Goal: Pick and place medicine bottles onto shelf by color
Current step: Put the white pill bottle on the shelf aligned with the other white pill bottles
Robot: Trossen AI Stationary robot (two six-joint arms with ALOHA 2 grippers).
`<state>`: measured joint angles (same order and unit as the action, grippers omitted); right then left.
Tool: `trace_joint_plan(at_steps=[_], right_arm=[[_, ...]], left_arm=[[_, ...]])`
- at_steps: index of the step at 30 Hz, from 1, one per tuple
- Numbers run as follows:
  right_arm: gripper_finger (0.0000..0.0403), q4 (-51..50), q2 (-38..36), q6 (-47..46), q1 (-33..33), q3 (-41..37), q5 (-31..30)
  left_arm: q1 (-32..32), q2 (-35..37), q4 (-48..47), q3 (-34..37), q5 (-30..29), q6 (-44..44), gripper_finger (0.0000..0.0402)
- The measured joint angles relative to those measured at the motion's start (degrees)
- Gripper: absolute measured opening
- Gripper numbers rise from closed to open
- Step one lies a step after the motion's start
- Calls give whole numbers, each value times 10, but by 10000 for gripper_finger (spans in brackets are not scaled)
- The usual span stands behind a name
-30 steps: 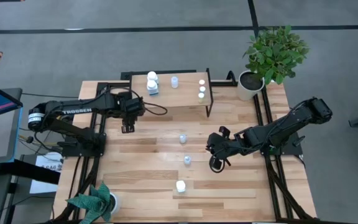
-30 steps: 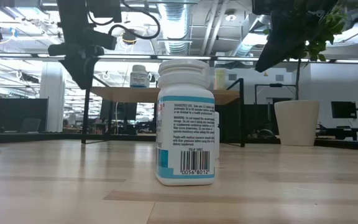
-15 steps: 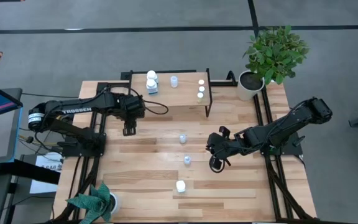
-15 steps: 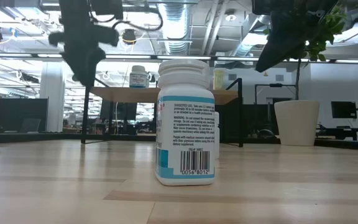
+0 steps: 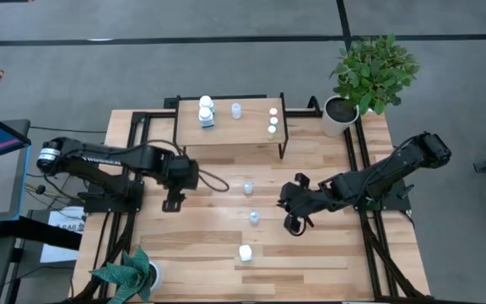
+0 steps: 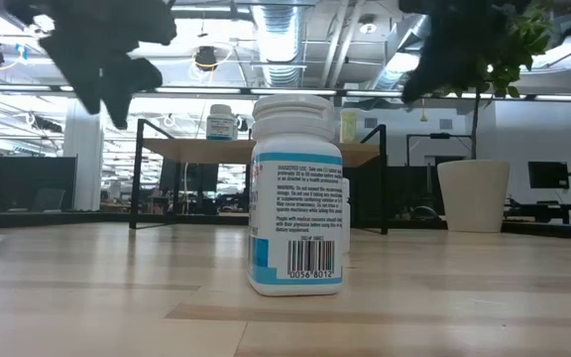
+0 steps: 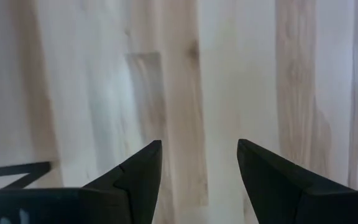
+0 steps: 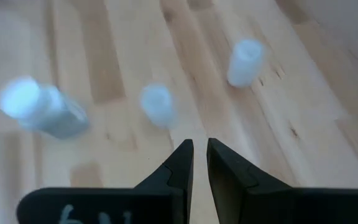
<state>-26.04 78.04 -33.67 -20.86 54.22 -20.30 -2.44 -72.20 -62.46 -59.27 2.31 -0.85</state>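
Left gripper (image 5: pixel 173 202) is hanging over bare tabletop (image 5: pixel 209 245) in front of the shelf's left end, well left of the loose bottles; in its wrist view the fingers (image 7: pixel 138 177) are standing clearly apart with only wood grain between them, holding nothing. Right gripper (image 5: pixel 288 221) is hovering over the table's right-centre, just to the right of the middle loose bottle; its fingers (image 8: pixel 179 165) are sitting nearly together, a thin gap showing, nothing between them. Shelf (image 5: pixel 251 133) is standing at the far edge of the table, centred, light wooden top on thin black legs. On it: two larger white bottles (image 5: pixel 206 113) close together at the left end, one small pale-blue bottle (image 5: pixel 237 111) near the middle, and three tiny bottles (image 5: pixel 273 121) lined up at the right end, their tops looking white, white and yellowish. Three bottles are still waiting on the tabletop in a loose row running toward the near edge: a small pale-blue one (image 5: pixel 247 187) nearest the shelf, another pale-blue one (image 5: pixel 254 217) in the middle, and a larger white bottle (image 5: pixel 245 252) closest to the front. The low view is showing that white bottle upright, labelled, barcode facing the camera. A potted green plant (image 5: pixel 369 72) is standing at the far right corner; another plant (image 5: pixel 129 274) is sitting at the near left corner.
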Motion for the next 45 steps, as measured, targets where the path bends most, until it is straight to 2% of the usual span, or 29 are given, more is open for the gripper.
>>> trace_joint_plan(at_steps=[4,7,15,18,22,25,27,35,41,45], right_arm=[[81,77,12,38,13,0,86],[104,141,30,79,23,1,133],[205,175,82,93,53,0,148],[230,178,104,88,57,0,163],[239,188,136,82,45,0,221],[234,195,161,79,22,0,281],[227,211,174,62,2,0,300],[197,371,257,-41,-80,7,282],[149,342,315,-50,-136,98,207],[107,266,361,-50,-157,182,119]], left_arm=[[-22,0,4,12,-1,0,196],[-28,0,6,19,-1,0,196],[-28,16,7,40,-2,14,197],[-29,20,9,41,-2,17,197],[-28,22,16,41,-2,26,197],[-29,22,29,41,-1,26,197],[-29,22,40,41,-1,26,197],[-30,21,63,41,-11,27,196],[-30,21,63,41,-39,17,196],[-30,21,63,41,-42,17,196]])
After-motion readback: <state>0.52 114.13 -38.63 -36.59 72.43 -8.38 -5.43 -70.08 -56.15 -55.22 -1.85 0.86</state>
